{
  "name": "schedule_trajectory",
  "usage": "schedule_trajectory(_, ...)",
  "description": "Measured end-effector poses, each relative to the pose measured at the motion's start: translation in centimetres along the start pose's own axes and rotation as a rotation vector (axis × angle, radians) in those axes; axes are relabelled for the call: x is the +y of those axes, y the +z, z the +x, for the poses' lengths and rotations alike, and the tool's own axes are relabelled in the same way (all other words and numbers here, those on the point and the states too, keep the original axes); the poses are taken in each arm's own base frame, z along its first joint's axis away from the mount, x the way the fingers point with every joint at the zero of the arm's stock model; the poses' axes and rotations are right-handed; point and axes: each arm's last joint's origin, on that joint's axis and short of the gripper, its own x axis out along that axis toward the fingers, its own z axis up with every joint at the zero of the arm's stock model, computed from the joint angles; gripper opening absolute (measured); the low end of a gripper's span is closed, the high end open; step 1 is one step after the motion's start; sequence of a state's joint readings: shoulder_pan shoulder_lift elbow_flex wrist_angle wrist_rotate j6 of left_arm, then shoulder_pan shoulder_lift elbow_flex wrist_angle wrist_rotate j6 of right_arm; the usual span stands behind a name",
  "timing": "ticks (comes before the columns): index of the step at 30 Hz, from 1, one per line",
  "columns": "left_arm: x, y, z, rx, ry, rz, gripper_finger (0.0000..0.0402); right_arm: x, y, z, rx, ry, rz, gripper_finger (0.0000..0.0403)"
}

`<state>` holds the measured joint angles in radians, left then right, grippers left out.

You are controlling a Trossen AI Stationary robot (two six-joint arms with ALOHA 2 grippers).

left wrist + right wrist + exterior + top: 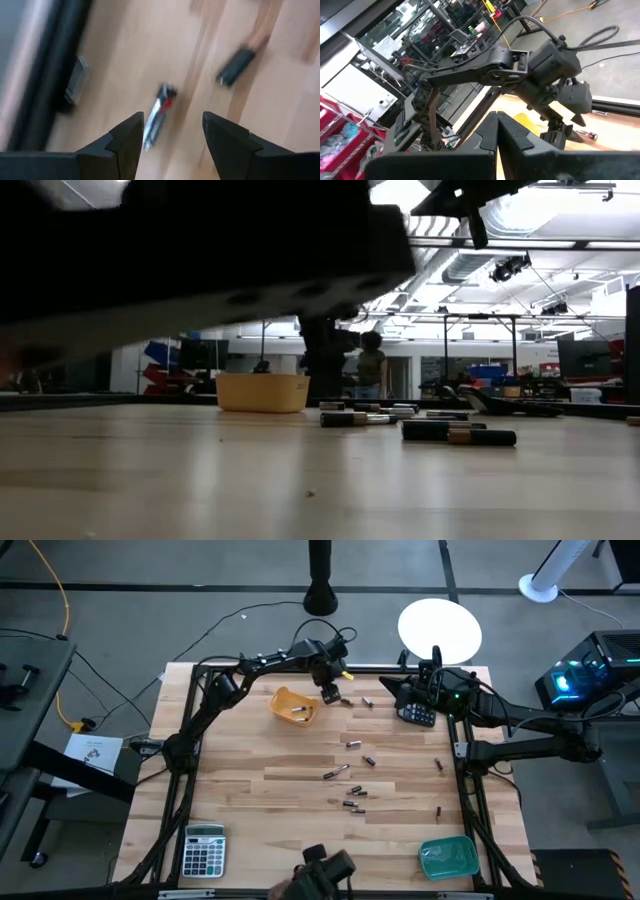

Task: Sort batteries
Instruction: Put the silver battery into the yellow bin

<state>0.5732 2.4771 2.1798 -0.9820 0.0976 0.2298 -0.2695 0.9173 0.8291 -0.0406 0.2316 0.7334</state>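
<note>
The left gripper [330,693] is hovering near the table's far edge, just to the right of the yellow tray [294,706], with its fingers [125,145] spread apart and grasping nothing. In the left wrist view a silvery battery [157,116] with a red mark is lying flat on the wood between those fingers and a little ahead of them, its long axis running roughly along the direction the gripper is facing; a dark battery [236,66] is lying farther off, tilted across that line. The rest of the batteries [350,772] are lying scattered on their sides over the middle of the table, on the near right of the yellow tray, pointing in mixed directions; two are lying inside the tray itself. The right gripper [497,131] is waiting well to the right of the tray, above a dark calculator [417,715], its fingers pressed together and empty.
</note>
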Motion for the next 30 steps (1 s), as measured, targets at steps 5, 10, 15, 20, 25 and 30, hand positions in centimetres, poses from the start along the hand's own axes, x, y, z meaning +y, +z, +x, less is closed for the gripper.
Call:
schedule_trajectory(5, 1.2, -1.1, 0.6, 0.045, -0.137, -0.041, 0.0176, 0.0, 0.0, 0.0, 0.000, 0.000, 0.004, 0.0000)
schedule_trajectory(10, 2.2, -1.4, 1.0, 0.019, -0.215, -0.047, 0.0148, 0.0, 0.0, 0.0, 0.000, 0.000, 0.029, 0.0000)
schedule_trajectory(15, 2.3, -1.3, 1.1, 0.028, -0.163, -0.083, 0.0125, 0.0, 0.0, 0.0, 0.001, 0.002, 0.028, 0.0000)
schedule_trajectory(20, 1.7, -1.2, 1.0, 0.059, -0.119, -0.126, 0.0104, 0.0, 0.0, 0.0, 0.001, 0.001, 0.026, 0.0000)
schedule_trajectory(25, 1.3, -0.9, 0.8, 0.055, -0.094, -0.130, 0.0092, 0.0, 0.0, 0.0, 0.001, 0.001, 0.008, 0.0000)
schedule_trajectory(30, 1.3, -0.9, 0.8, 0.052, -0.094, -0.112, 0.0091, 0.0, 0.0, 0.0, 0.001, 0.001, 0.007, 0.0000)
